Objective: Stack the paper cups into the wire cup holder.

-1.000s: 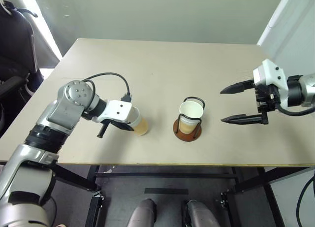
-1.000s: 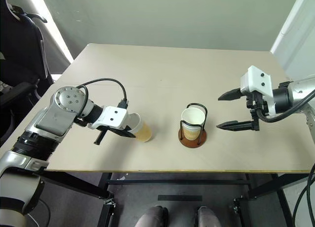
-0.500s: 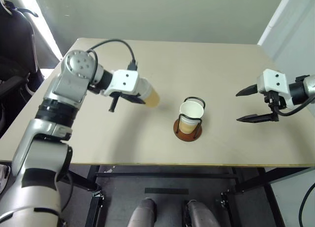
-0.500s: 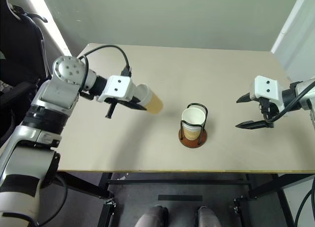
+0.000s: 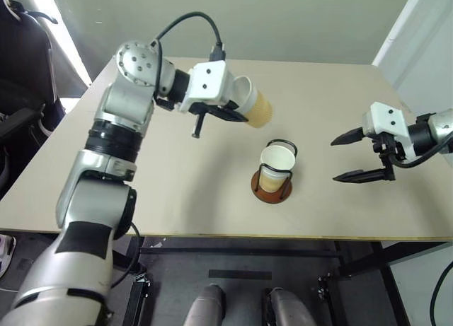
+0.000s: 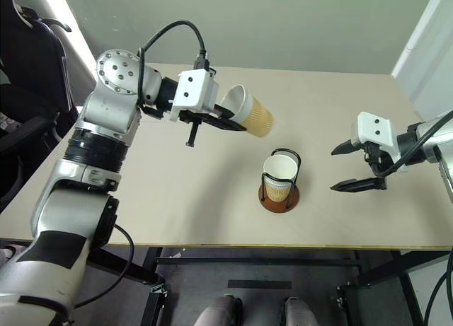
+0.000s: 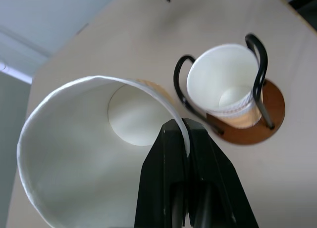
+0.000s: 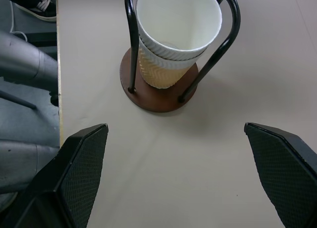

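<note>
A tan paper cup (image 5: pixel 253 108) hangs tilted in the air, up and left of the wire cup holder (image 5: pixel 282 145). My left gripper (image 5: pixel 236 114) is shut on its white rim, one finger inside and one outside, as the left wrist view shows at the fingertips (image 7: pixel 174 134). The holder stands mid-table on its reddish-brown base (image 5: pixel 263 191). Two nested cups (image 8: pixel 171 55) sit inside it, the upper cup (image 5: pixel 275 160) showing its white inside. My right gripper (image 5: pixel 334 159) hovers open to the right of the holder, with nothing between its fingers.
The beige table (image 5: pixel 177 191) has its front edge near me and bare surface around the holder. A dark chair (image 5: pixel 21 64) stands off the left side. A pale wall (image 5: pixel 248 18) lies behind the table.
My left arm has lifted the cup off the table and carried it up and right towards the holder. The right gripper has stayed open, drifting a little away from the holder.
</note>
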